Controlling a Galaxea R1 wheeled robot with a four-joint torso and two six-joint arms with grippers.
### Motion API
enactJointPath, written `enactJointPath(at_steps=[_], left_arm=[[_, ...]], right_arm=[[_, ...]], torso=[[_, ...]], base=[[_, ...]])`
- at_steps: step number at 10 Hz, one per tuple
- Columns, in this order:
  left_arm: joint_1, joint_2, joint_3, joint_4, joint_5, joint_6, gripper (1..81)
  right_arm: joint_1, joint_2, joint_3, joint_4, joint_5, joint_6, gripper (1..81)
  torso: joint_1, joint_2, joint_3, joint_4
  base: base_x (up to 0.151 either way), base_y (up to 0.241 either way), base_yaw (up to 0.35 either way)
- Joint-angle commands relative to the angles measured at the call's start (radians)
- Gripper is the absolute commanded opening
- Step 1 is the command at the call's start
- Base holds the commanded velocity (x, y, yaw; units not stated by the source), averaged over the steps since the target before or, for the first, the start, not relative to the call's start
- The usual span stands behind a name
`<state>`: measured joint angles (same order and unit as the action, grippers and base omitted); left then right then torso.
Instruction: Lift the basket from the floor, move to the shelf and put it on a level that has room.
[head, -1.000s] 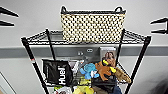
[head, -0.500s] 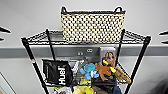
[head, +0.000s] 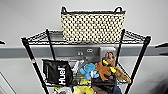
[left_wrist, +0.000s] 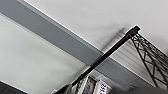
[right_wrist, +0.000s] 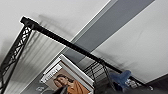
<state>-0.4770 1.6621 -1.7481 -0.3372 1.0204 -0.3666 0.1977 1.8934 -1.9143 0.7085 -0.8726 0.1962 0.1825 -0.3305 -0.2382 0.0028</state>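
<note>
The cream woven basket (head: 93, 26), dark-rimmed with small loop handles, sits upright on the top tier (head: 42, 37) of the black wire shelf (head: 30, 53), above the Huel bag (head: 57, 72) and plush toys (head: 100, 70). Whether either pincer is released or clenched cannot be told.

From the head camera we face the shelf (head: 86, 40) squarely and close, looking slightly down, its top tier across mid-frame. Our left wrist camera sits near a shelf post (left_wrist: 107, 56), tilted up toward the wall. Our right wrist camera does likewise. All three share the shelf posts and wall.
</note>
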Motion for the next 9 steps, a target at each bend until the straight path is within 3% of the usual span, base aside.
enactJointPath(at_steps=[1,7,9], left_arm=[[0.041,-0.001,0.065,-0.013,-0.011,0.031,81.1],[0.384,-0.030,0.176,-0.011,-0.230,0.046,81.1],[0.528,-0.011,0.190,-0.013,-0.307,0.069,81.1]], right_arm=[[0.018,-0.009,0.040,-0.020,-0.011,0.000,81.1],[-0.286,-0.008,0.038,-0.012,0.085,-0.017,81.1],[-0.399,0.009,0.028,-0.012,0.109,-0.058,81.1]], torso=[[0.000,0.000,0.000,0.000],[0.000,0.000,0.000,0.000],[0.000,0.000,0.000,0.000]], base=[[0.000,0.000,0.000],[0.000,0.000,0.000],[0.000,0.000,0.000]])
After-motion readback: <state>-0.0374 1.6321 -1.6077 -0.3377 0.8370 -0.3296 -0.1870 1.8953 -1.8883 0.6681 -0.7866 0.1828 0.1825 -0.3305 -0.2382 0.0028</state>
